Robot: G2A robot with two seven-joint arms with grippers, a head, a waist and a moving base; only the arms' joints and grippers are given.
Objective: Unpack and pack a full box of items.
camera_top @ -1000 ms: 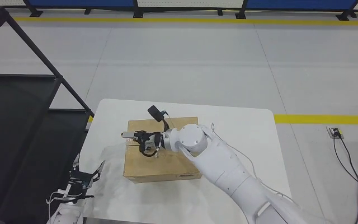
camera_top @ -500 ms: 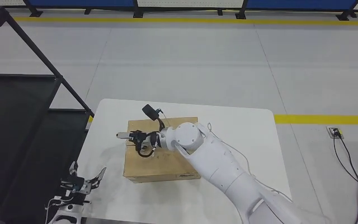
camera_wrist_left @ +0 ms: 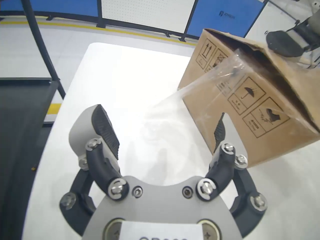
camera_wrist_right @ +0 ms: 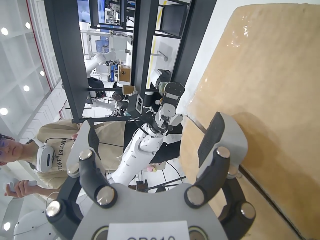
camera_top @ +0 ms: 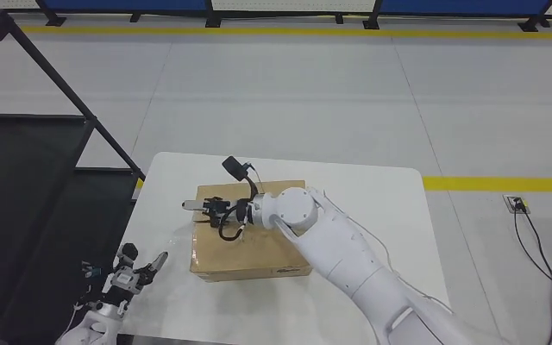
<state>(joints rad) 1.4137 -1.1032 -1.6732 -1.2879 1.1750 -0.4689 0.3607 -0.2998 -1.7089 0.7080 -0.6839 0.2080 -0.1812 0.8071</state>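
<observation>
On table centre: box, loose tape off its left side. At its far-left top edge: right gripper, fingers spread. Over table's near-left edge: left gripper, also spread, apart from box, bare tabletop between.

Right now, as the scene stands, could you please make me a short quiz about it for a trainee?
1. True or false: the brown cardboard box lies on the floor.
2. The left gripper is: A open and empty, B shut on tape, C shut on a flap.
3. Fill in: a clear strip of ___ trails from the box's top edge.
Key: 1 false, it stands on the white table; 2 A; 3 tape.
</observation>
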